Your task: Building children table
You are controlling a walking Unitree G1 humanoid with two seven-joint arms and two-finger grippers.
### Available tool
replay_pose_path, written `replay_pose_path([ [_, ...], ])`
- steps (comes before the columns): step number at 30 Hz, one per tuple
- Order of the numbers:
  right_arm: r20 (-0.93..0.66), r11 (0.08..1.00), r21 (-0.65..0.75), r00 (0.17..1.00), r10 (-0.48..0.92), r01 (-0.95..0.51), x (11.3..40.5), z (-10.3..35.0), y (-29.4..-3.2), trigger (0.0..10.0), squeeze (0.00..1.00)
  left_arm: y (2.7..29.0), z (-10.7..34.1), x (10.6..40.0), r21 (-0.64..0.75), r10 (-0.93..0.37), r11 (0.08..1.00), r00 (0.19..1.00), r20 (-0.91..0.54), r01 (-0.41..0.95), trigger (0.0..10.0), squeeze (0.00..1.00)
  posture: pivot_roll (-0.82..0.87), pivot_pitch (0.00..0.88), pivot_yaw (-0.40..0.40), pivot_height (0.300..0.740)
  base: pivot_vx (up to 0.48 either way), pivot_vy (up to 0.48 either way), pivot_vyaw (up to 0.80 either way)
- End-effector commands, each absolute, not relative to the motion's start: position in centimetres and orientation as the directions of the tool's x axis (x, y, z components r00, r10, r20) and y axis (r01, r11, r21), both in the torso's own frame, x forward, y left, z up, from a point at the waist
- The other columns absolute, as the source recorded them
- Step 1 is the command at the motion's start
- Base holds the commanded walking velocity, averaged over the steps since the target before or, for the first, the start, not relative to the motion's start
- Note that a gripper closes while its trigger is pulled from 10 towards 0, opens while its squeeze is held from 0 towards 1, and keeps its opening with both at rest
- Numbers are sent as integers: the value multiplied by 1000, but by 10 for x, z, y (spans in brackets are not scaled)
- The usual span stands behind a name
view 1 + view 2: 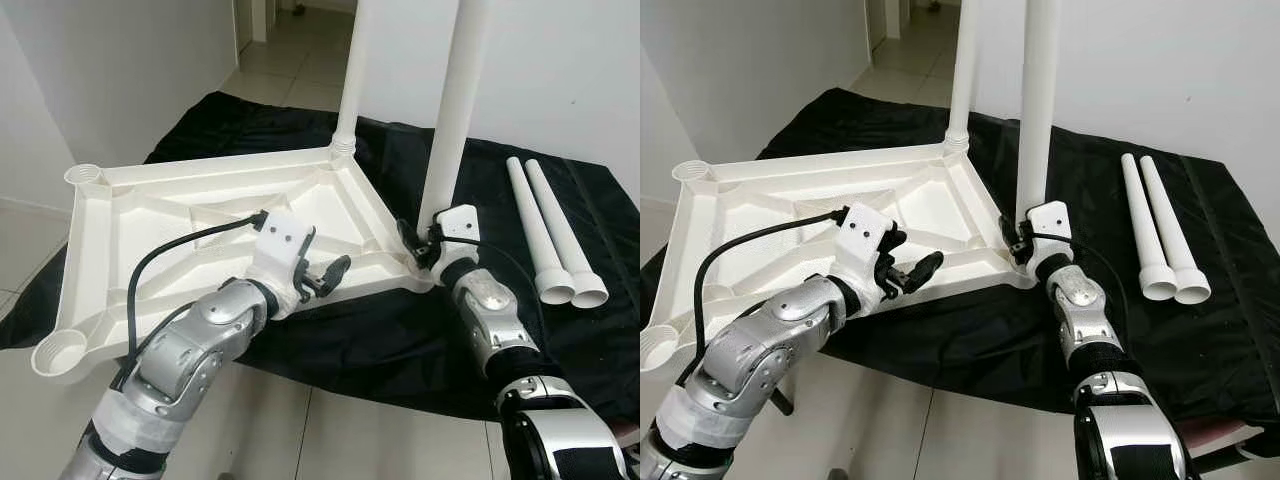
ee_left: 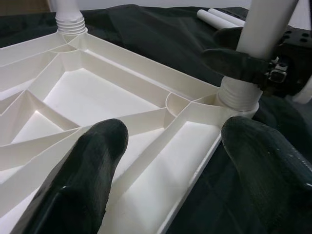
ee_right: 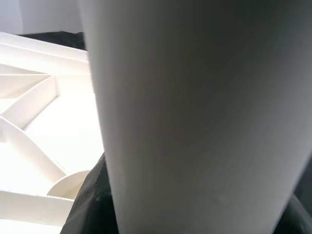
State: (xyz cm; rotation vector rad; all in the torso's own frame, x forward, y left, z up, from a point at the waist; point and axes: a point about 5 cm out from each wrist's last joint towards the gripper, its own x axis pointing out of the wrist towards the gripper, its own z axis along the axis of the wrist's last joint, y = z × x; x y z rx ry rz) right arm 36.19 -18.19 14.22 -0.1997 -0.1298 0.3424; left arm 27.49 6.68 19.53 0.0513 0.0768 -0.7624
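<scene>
Right gripper (image 1: 428, 243), fingers clamped on the upright leg (image 1: 455, 110) at the tabletop (image 1: 180, 215)'s near right corner socket. Left gripper (image 1: 325, 272), fingers apart, hovers beside it over the near edge

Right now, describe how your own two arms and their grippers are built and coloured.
Both arms are jointed silver metal with black bands. The left arm has white tape wrapped near its base and a black cable looping to a white wrist block. The left gripper has two long black rounded fingers. The right arm carries the same white block and a thin black cable at the right gripper.
</scene>
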Motion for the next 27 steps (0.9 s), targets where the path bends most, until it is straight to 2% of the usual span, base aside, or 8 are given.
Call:
replay_pose_path([
  [1,-43,929,-104,935,352,-355,351,106,-182,10000,0,63,200,270,13,-782,618,617,-87,786,10000,0,86,110,-56,740,0,0,0],
  [7,-34,935,12,934,355,-355,350,100,-176,10000,0,68,203,270,20,-775,627,626,-91,779,10000,0,95,120,-56,740,0,0,0],
  [27,-127,941,177,941,314,-290,353,87,-173,10000,0,76,206,266,22,-754,651,650,-100,759,10000,0,116,136,-63,740,0,0,0],
])
